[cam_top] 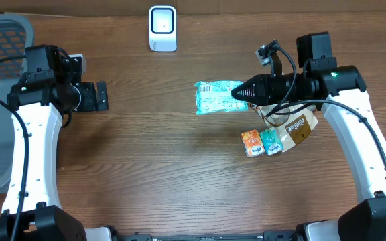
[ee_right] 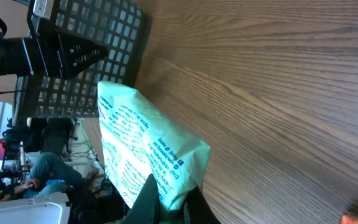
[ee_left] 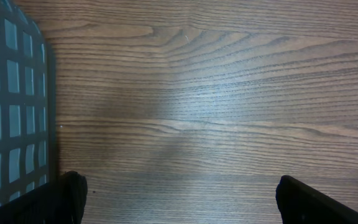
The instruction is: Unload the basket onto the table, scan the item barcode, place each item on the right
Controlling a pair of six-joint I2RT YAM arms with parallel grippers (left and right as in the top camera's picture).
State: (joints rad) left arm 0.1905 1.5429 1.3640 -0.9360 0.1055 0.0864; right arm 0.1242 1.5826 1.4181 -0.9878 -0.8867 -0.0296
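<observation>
Right gripper [cam_top: 237, 92]: jaws clenched on one end of mint-green printed plastic packet [cam_top: 214, 98]. End grip likely chosen to leave print uncovered. Packet juts out over middle of brown wooden bench [cam_top: 179, 174], what looks like barcode patch facing up, well apart from small white scanner unit [cam_top: 163, 28] at far edge; judged not yet presented to it. Left gripper [cam_top: 102, 96]: jaws spread wide, empty, parked near grey mesh basket [cam_top: 2, 40], probably to stay clear. Small orange and teal snack packets [cam_top: 263, 142] lie under right arm.
</observation>
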